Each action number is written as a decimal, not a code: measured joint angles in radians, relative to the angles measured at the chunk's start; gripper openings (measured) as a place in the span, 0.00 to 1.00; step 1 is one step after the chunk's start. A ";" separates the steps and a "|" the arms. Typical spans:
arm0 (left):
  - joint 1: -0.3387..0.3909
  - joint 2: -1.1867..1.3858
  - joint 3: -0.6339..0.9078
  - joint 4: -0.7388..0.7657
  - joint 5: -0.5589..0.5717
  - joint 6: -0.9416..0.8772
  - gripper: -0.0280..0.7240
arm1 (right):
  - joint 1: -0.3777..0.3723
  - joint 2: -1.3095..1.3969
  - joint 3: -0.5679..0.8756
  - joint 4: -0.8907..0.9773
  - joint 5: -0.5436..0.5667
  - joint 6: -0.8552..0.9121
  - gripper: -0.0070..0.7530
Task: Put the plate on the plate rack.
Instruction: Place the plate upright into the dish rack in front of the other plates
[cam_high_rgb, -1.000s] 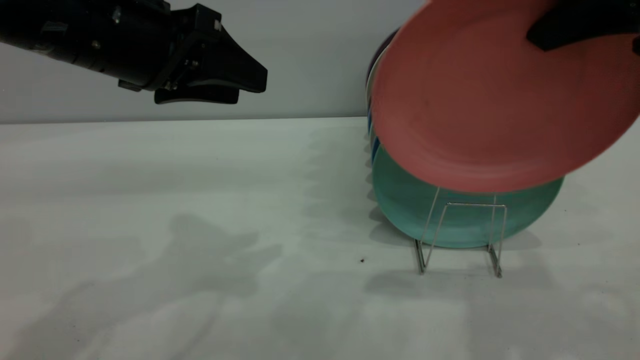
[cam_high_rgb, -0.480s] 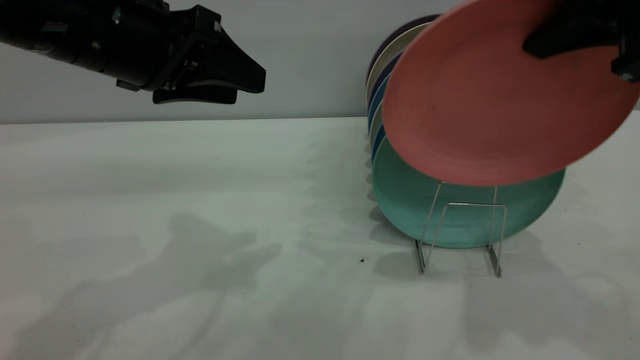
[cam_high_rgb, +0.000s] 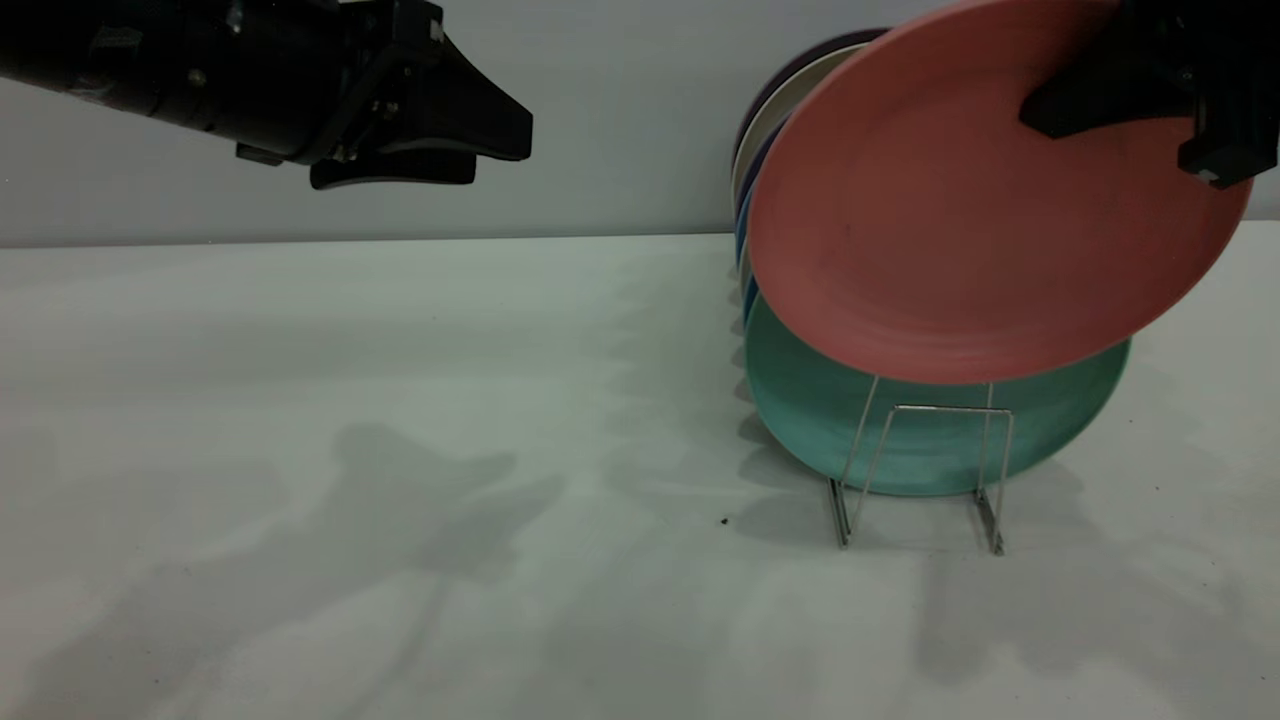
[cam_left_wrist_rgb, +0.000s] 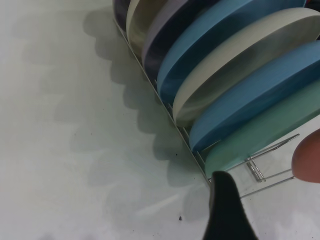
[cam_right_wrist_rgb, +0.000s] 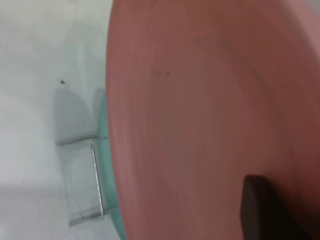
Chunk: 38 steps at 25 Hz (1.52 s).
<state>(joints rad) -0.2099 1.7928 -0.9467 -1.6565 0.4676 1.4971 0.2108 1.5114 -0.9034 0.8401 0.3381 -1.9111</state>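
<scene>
The salmon-pink plate (cam_high_rgb: 960, 200) hangs tilted in the air at the right, above and in front of the teal-green plate (cam_high_rgb: 800, 400). My right gripper (cam_high_rgb: 1130, 90) is shut on its upper right rim; one finger (cam_right_wrist_rgb: 260, 210) lies on the plate's face (cam_right_wrist_rgb: 200, 125). The silver wire plate rack (cam_high_rgb: 920, 470) stands on the table below; its front loop divider is free, in front of the teal plate. The rack also shows in the left wrist view (cam_left_wrist_rgb: 270, 170) and the right wrist view (cam_right_wrist_rgb: 95, 175). My left gripper (cam_high_rgb: 490, 150) hovers open and empty at the upper left, far from the rack.
Behind the teal plate (cam_left_wrist_rgb: 265, 140) the rack holds several upright plates in a row: blue (cam_left_wrist_rgb: 250, 105), cream (cam_left_wrist_rgb: 235, 65) and dark purple ones. The white table (cam_high_rgb: 400, 400) spreads left of the rack. A grey wall stands behind.
The pink plate has shifted a little left and turned more upright, its lower edge now just above the rack's front loop. My left gripper has risen slightly.
</scene>
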 joint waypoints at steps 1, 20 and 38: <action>0.000 0.000 0.000 0.000 0.000 0.000 0.68 | 0.000 0.004 0.000 0.002 0.000 -0.001 0.18; 0.000 0.000 0.000 -0.001 -0.002 0.012 0.68 | 0.000 0.119 -0.007 0.031 -0.003 -0.006 0.18; 0.000 0.000 0.000 -0.003 -0.003 0.021 0.68 | 0.009 0.211 -0.009 0.170 -0.012 -0.139 0.18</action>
<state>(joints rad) -0.2099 1.7928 -0.9467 -1.6593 0.4648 1.5179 0.2194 1.7226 -0.9123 1.0097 0.3262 -2.0498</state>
